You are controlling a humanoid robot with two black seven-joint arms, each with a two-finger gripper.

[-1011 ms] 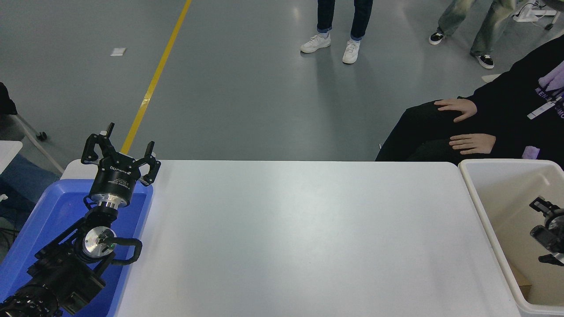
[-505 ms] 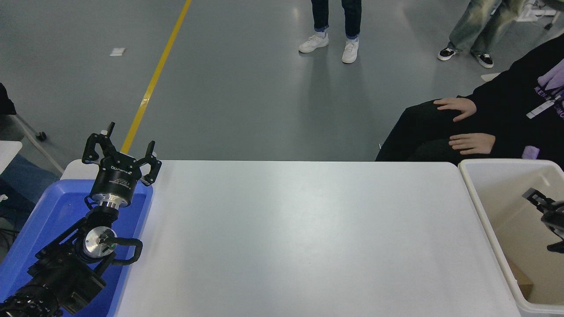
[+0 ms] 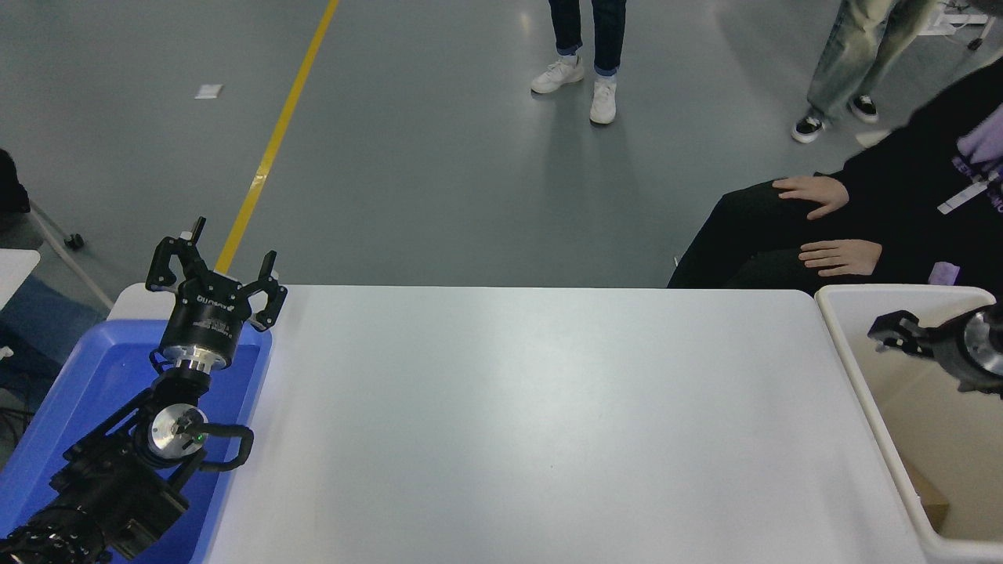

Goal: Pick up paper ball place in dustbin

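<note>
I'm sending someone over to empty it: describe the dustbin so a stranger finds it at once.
Start at the white table and go to its right end. The dustbin stands against that end: a deep rectangular tub of white to cream plastic with a thick rounded rim, with the right pincer above it. The only other container, the blue tray at the left end, is shallow.

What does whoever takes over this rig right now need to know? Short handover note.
Left gripper: open, parked over the blue tray at lower left.
Right gripper: above the dustbin at the right table edge, nothing visibly held; open or shut unclear.
Paper ball: not clearly visible. A tan-brown scrap shows low in the dustbin, likely it, mostly hidden by the rim.
Done: drop seems made.
Left: confirm the ball is in the bin, then park the right arm.
A seated person's hands are close behind the bin.
</note>
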